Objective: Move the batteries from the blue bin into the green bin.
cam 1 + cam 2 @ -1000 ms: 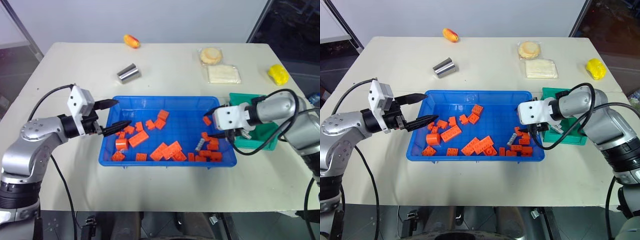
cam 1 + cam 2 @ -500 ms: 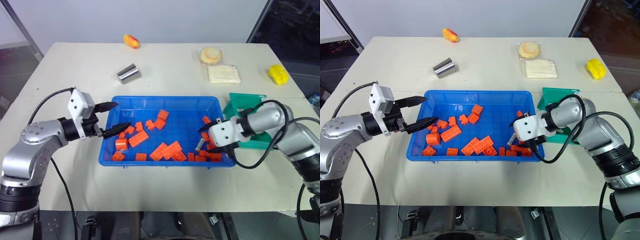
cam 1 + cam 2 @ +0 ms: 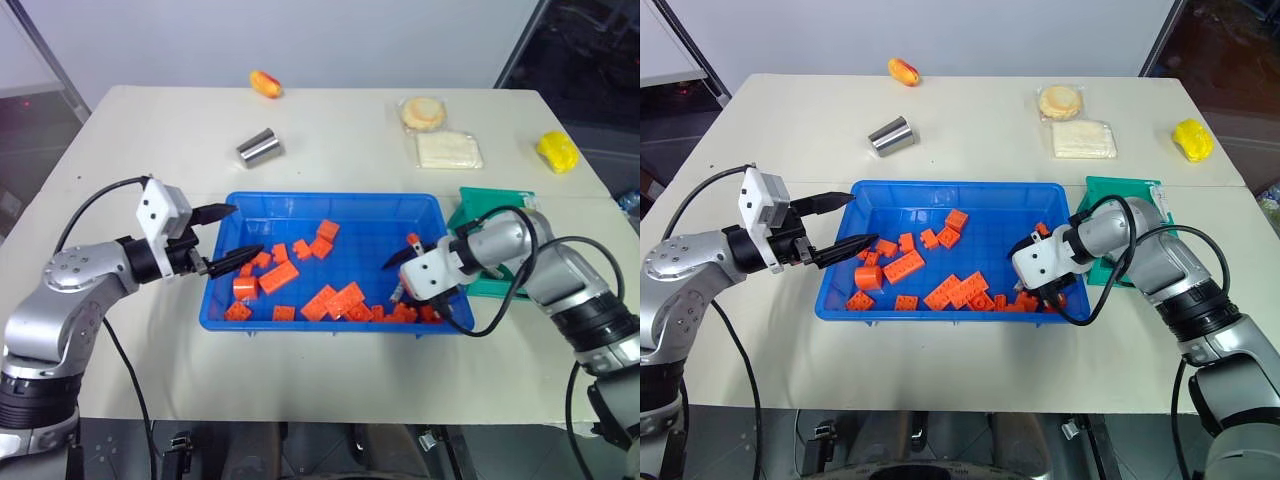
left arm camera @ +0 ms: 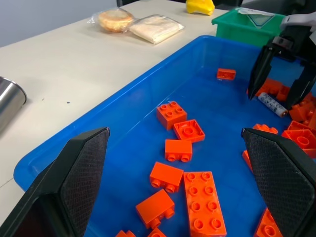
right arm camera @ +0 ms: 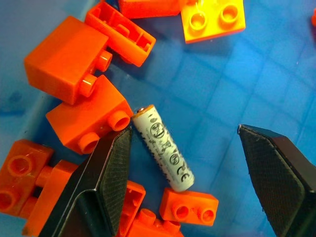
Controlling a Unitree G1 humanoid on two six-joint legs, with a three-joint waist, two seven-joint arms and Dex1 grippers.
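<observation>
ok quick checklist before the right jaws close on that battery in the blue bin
1. Right gripper open: ok, jaws stand wide.
2. Battery between the jaws: ok, though it lies nearer one jaw in the right wrist view.
3. Battery free to lift: ok, though orange blocks crowd one end and a small block sits at the other.
4. Jaws low enough to grip: cannot tell.
5. Green bin ready to receive: ok, it stands just beside the blue bin.
6. Left gripper out of the way: ok, open at the far end of the blue bin.
</observation>
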